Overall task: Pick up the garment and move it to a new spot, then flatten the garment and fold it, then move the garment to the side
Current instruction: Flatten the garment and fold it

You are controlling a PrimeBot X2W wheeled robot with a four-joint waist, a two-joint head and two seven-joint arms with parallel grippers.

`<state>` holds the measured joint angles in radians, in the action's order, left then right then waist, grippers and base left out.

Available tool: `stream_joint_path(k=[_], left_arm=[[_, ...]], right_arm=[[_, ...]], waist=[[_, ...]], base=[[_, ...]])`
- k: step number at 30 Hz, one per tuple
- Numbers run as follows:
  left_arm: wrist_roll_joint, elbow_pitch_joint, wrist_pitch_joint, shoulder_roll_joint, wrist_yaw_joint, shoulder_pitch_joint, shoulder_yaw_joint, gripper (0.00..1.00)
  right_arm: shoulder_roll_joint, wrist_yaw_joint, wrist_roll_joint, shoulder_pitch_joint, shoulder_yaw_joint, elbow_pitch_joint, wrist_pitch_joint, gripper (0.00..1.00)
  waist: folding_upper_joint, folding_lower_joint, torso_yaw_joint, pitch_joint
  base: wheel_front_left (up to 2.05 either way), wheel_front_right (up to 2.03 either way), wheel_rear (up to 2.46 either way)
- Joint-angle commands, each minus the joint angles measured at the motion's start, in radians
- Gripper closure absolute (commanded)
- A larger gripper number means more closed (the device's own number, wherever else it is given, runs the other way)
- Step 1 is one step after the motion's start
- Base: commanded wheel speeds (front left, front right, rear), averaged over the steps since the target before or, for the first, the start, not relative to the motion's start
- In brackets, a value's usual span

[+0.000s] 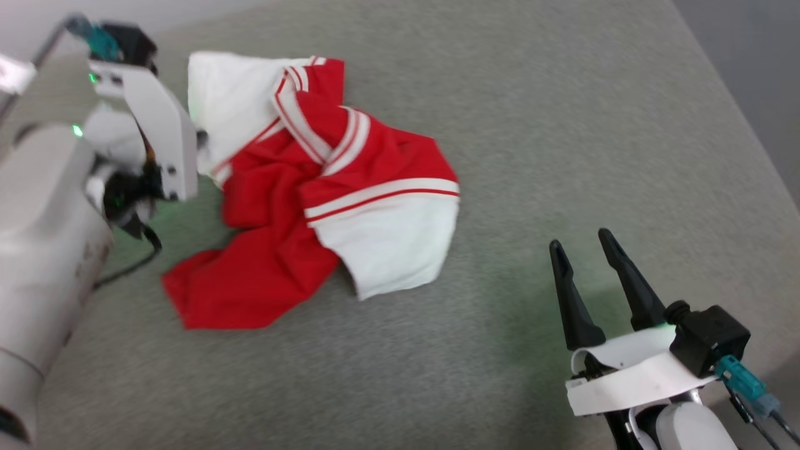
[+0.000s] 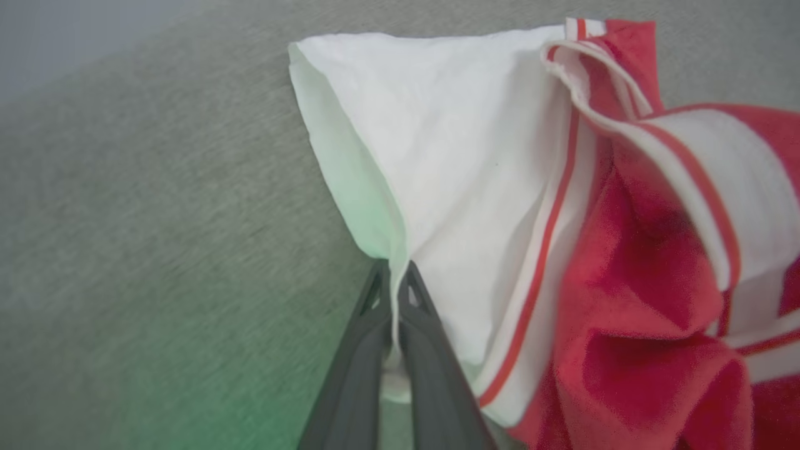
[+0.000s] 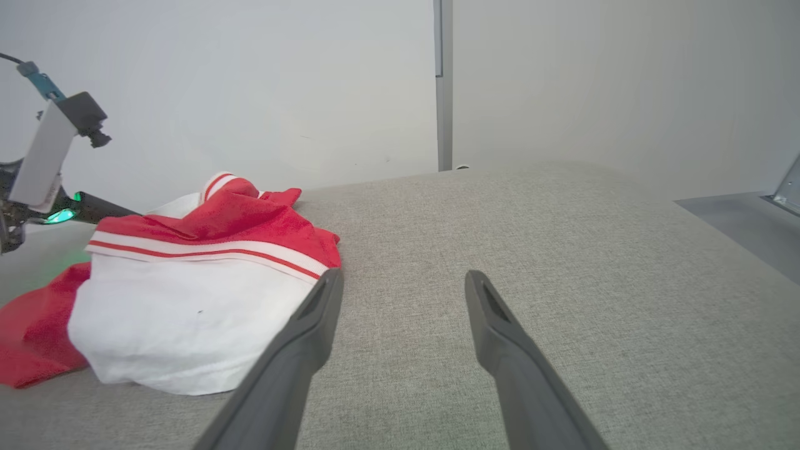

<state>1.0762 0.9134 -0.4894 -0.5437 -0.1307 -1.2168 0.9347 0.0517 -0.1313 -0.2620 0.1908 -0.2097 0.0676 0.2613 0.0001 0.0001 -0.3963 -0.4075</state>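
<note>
The garment [image 1: 312, 187] lies crumpled on the grey cloth surface, red body bunched, one white sleeve toward the front, the other at the back left. My left gripper [image 2: 395, 272] is shut on the edge of the back white sleeve [image 2: 450, 187], a thin fold of cloth pinched between its fingers. In the head view the left gripper [image 1: 201, 140] sits at the garment's left edge, mostly hidden behind its wrist plate. Well to the right of the garment, my right gripper [image 1: 581, 242] stands open above bare surface with nothing between its fingers. The right wrist view has the garment [image 3: 187, 300] left of the open right gripper [image 3: 403, 278].
The grey cloth surface [image 1: 531, 125] stretches wide to the right and front of the garment. A dark cable [image 1: 134, 265] trails from my left arm beside the red hem. A pale wall [image 3: 250, 94] rises behind the surface, whose right edge drops to grey floor [image 3: 737, 219].
</note>
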Motion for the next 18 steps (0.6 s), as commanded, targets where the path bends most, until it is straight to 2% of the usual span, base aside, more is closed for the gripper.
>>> stream_joint_path(k=[1,6,10,13,14,16,18], left_arm=[[0.020,-0.014,0.022,-0.006,0.001,0.044,0.009,1.00],[0.057,-0.025,0.077,-0.035,0.001,0.116,0.005,1.00],[0.084,-0.025,0.092,-0.058,0.002,0.183,0.000,1.00],[0.104,-0.039,0.100,-0.072,0.012,0.230,-0.010,0.93],[0.107,-0.046,0.102,-0.078,0.017,0.246,-0.010,0.93],[0.111,-0.069,0.112,-0.094,0.024,0.273,-0.012,1.00],[0.117,-0.091,0.116,-0.108,0.038,0.302,-0.014,1.00]], right_arm=[[-0.001,0.001,0.015,-0.021,0.010,0.006,0.005,0.00],[0.017,0.001,0.038,-0.044,0.012,0.015,0.005,0.00],[0.032,0.001,0.046,-0.058,0.012,0.021,0.005,0.00],[0.039,0.001,0.045,-0.069,0.020,0.026,0.005,0.00],[0.040,0.001,0.045,-0.073,0.022,0.028,0.005,0.00],[0.042,0.001,0.044,-0.085,0.021,0.029,0.005,0.00],[0.045,0.001,0.045,-0.092,0.021,0.030,0.005,0.00]], waist=[[-0.0001,-0.0001,0.113,0.090],[-0.0001,-0.0001,0.219,0.154],[-0.0001,-0.0001,0.279,0.193],[-0.0001,-0.0001,0.309,0.217],[-0.0001,-0.0001,0.317,0.224],[-0.0001,-0.0001,0.327,0.235],[-0.0001,-0.0001,0.333,0.244]], base=[[0.00,0.00,0.00],[0.00,0.00,0.00],[0.00,0.00,0.00],[0.00,0.00,0.00],[0.00,0.00,0.00],[0.00,0.00,0.00],[0.00,0.00,0.00]])
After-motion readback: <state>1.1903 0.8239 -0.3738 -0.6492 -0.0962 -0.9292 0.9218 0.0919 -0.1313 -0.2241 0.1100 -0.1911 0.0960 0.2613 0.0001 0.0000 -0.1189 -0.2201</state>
